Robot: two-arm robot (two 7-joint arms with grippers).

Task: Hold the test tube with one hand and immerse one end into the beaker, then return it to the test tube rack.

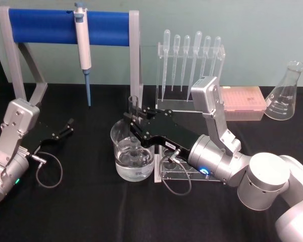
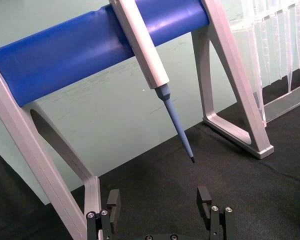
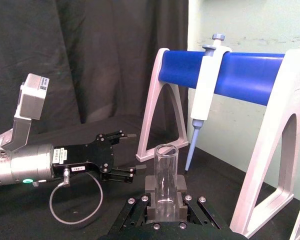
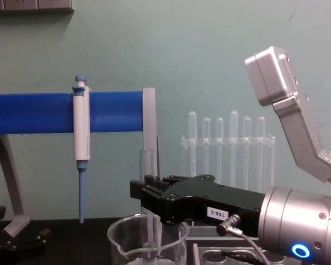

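Note:
The test tube [image 1: 133,107] stands upright, and my right gripper [image 1: 133,122] is shut on its middle. Its lower end reaches down inside the clear beaker [image 1: 122,151], which holds some water. In the chest view the test tube [image 4: 148,165] runs from above the black right gripper [image 4: 144,193] down past the rim of the beaker [image 4: 121,243]. The right wrist view shows the test tube [image 3: 165,170] clamped between the right gripper [image 3: 165,202] pads. My left gripper [image 1: 66,127] rests open on the table at the left, also seen as the left gripper [image 2: 159,205] with nothing in it.
A blue-barred stand [image 1: 45,26] with a hanging micropipette [image 1: 83,45] is at the back left. A rack of plastic pipettes [image 1: 189,60], a pink tip box [image 1: 241,101] and a flask [image 1: 287,93] stand at the back right. A clear rack [image 1: 171,171] lies under my right arm.

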